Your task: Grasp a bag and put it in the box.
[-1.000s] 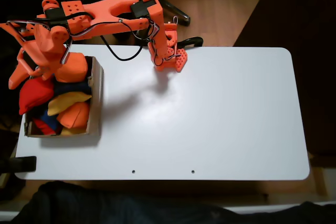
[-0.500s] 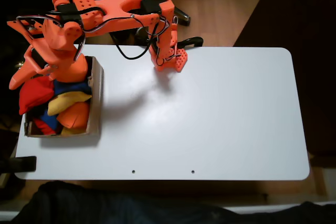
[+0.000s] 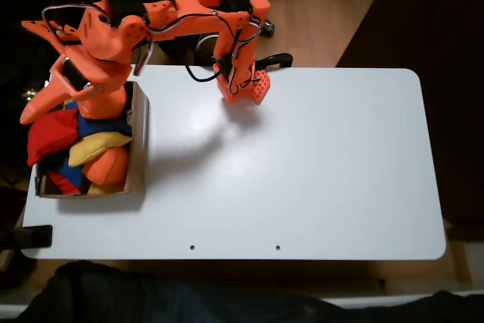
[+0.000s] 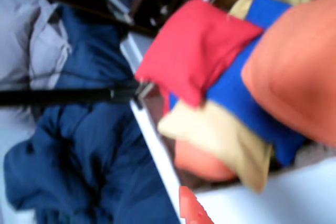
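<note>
At the fixed view's left edge, the red bag (image 3: 50, 132) lies piled with other beanbags in the cardboard box (image 3: 138, 141); the orange gripper (image 3: 47, 96) hangs above it, finger state unclear.

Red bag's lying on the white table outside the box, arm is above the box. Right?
Not quite. The red bag is not on the white table; it lies on the heap of beanbags in the box, hanging over its left edge, as the fixed view shows. The arm does reach above the box.
</note>
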